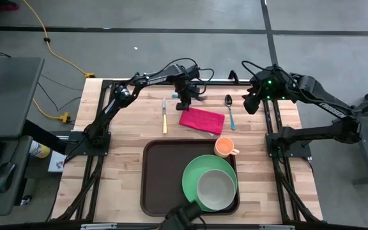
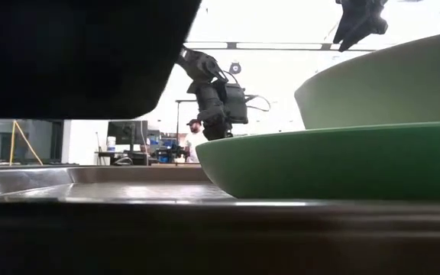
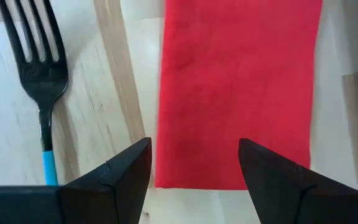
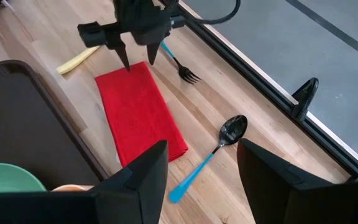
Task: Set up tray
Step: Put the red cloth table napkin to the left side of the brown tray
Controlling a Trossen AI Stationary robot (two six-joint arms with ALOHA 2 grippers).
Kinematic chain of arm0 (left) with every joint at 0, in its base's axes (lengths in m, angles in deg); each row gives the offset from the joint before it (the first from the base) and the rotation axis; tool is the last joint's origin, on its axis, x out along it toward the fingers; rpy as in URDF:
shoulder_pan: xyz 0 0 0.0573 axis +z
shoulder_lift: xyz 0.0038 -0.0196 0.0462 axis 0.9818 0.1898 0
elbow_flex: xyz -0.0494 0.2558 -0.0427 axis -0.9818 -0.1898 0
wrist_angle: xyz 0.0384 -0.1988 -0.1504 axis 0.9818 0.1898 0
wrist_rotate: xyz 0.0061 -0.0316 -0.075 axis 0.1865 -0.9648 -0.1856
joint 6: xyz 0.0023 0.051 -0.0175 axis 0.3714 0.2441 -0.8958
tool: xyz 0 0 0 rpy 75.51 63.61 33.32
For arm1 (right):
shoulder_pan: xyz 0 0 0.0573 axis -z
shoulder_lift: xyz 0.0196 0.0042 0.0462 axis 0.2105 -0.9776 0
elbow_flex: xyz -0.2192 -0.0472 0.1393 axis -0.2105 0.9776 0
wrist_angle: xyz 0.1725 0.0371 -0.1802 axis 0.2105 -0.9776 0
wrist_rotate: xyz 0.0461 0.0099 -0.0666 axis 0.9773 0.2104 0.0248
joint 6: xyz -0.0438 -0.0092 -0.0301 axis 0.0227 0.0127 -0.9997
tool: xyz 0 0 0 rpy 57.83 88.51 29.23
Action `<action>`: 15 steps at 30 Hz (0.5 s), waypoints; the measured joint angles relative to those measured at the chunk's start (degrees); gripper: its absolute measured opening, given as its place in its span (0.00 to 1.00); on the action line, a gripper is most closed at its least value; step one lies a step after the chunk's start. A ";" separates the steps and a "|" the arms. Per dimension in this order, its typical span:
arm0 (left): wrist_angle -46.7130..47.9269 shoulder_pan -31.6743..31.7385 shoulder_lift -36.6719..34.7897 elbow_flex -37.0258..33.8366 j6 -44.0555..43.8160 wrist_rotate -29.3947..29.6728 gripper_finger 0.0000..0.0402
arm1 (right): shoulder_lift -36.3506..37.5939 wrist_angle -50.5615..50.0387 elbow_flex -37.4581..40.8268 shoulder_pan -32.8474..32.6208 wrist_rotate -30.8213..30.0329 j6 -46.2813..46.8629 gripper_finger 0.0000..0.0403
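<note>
1. The tray (image 1: 165,185) sat on the wooden table (image 1: 120,160), at the edge nearest the low camera. It was a big dark brown tray with a raised rim.
2. A round green plate (image 1: 193,182) lay in the tray, on the side nearer the right arm. A pale green bowl (image 1: 216,188) sat on the plate. I could not see anything inside the bowl.
3. An orange cup (image 1: 224,147) stood at the tray's far corner. I could not tell if it was in the tray or just beside it.
4. So the plate and bowl looked done. The rest seemed left to do.
5. Beyond the tray lay a red napkin (image 1: 202,119), close to its far rim.
6. A knife with a yellow handle (image 1: 165,116) lay beside the napkin, on the left arm's side. A fork with a blue handle (image 4: 180,65) lay farther from the tray.
7. A spoon with a blue handle (image 1: 230,110) lay on the napkin's other side.
8. The left gripper (image 4: 138,59) hung over the napkin's far edge, fingers spread, holding nothing.
9. The right gripper (image 4: 201,165) waited above the spoon, fingers apart, holding nothing.
</note>
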 joint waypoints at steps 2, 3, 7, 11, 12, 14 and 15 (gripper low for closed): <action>-0.02 0.55 0.00 0.00 -0.83 -3.18 0.67 | 0.00 0.02 0.00 0.00 0.18 -0.11 0.42; 0.00 0.67 0.00 0.00 -1.35 -4.53 0.67 | 0.02 0.00 0.00 0.00 0.24 -0.20 0.42; -0.02 0.40 0.02 -0.02 -1.76 -3.96 0.67 | 0.01 0.11 0.00 0.01 0.40 -0.22 0.42; 0.68 0.41 0.02 -0.02 -1.79 -5.31 0.67 | 0.00 0.15 0.00 0.02 0.90 -0.22 0.42; 1.45 0.47 0.02 -0.02 -1.72 -5.71 0.67 | 0.02 0.15 0.00 0.00 1.28 -0.22 0.42; 4.60 0.53 0.15 0.89 -0.06 -6.49 0.67 | 0.02 0.14 0.00 0.02 1.49 -0.22 0.42; 6.21 0.53 0.17 1.63 1.07 -6.41 0.67 | 0.01 0.03 0.00 0.00 1.51 -0.20 0.42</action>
